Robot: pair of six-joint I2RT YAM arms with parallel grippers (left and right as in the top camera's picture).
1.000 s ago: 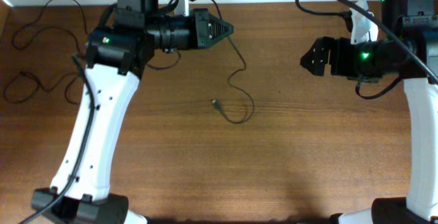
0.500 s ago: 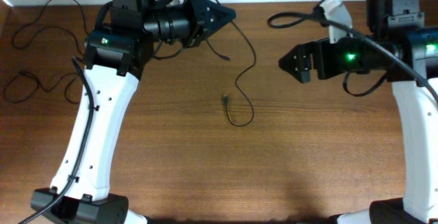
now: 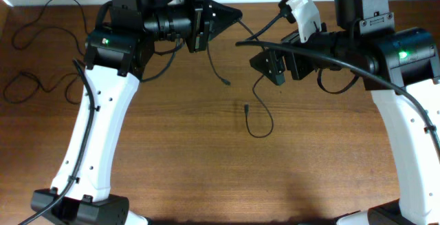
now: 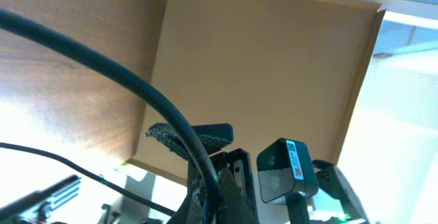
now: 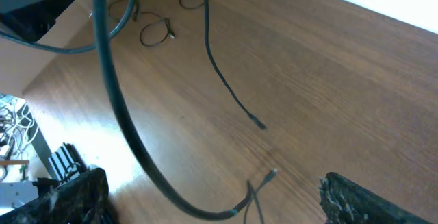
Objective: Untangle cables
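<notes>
My left gripper is raised at the back centre of the table and shut on thin black cables. From it one cable hangs to a plug end. A second cable curls in the air to a plug. In the left wrist view the shut fingers pinch a cable that crosses close to the lens. My right gripper is open just right of the hanging strands, touching none. Its wrist view shows the gripper wide apart above a plug end and a hanging cable.
More thin cables and a small loop lie at the table's left side; the loop also shows far off in the right wrist view. One of the hanging cables sweeps across that view. The table's back edge is close behind both grippers.
My right arm has swung left and forward, close to the hanging cables, still open. The left gripper stays shut while the cable ends have drifted right above the wood.
</notes>
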